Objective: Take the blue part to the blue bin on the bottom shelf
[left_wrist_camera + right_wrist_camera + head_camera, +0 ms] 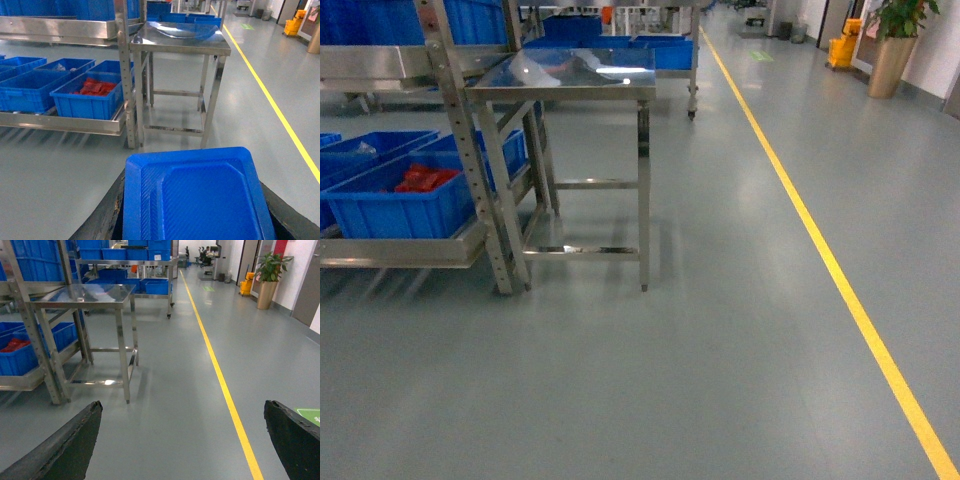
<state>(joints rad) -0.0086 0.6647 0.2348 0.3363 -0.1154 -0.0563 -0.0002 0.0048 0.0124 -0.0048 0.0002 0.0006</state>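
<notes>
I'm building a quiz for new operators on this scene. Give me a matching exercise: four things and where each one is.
Things:
1. blue part
2. red parts
3. steel table
4. yellow line

Places:
A. painted along the floor
B. beside the rack's end
C. between the left gripper's fingers
D. in a blue bin on the bottom shelf

Pairs: 1-C, 2-D, 3-B, 4-A

I'm in a warehouse/factory aisle: steel racks (pixel 470 150) w/ blue bins (pixel 390 205), steel table (pixel 570 75). Grey floor (pixel 720 350) w/ yellow lane line (pixel 820 250), mop bucket (pixel 843 48) further down.
</notes>
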